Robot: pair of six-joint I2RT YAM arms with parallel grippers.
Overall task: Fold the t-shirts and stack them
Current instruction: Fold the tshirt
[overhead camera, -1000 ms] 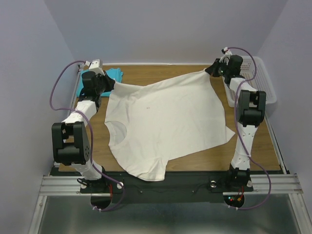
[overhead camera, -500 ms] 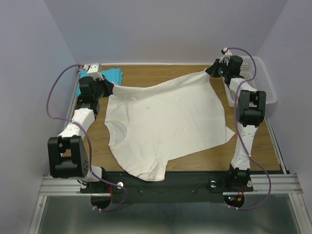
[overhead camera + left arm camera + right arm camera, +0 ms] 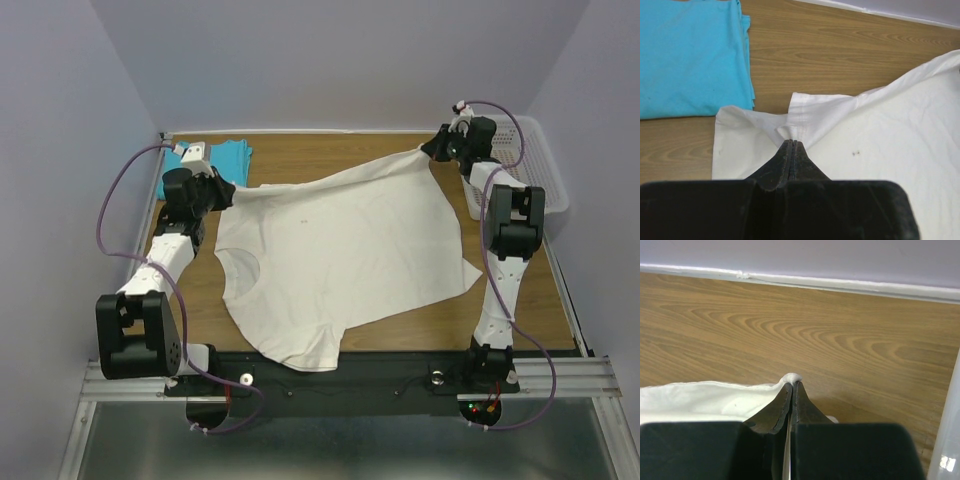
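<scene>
Spreading step: cream t-shirt stretched over table centre, far corners raised.
Left gripper and right gripper each clamp a corner; folded turquoise t-shirt far-left. Next, likely: lay flat, start folding.

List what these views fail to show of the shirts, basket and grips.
- Turquoise t-shirt: top view, the left arm covers part; left wrist view, the top and left edges cut it off.
- Basket: top view, the right arm hides part of its inside; right wrist view, only a sliver at the right edge.
- Cream t-shirt: cloth pinched in the left gripper and right gripper is hidden by their shut fingers, both wrist views.
</scene>
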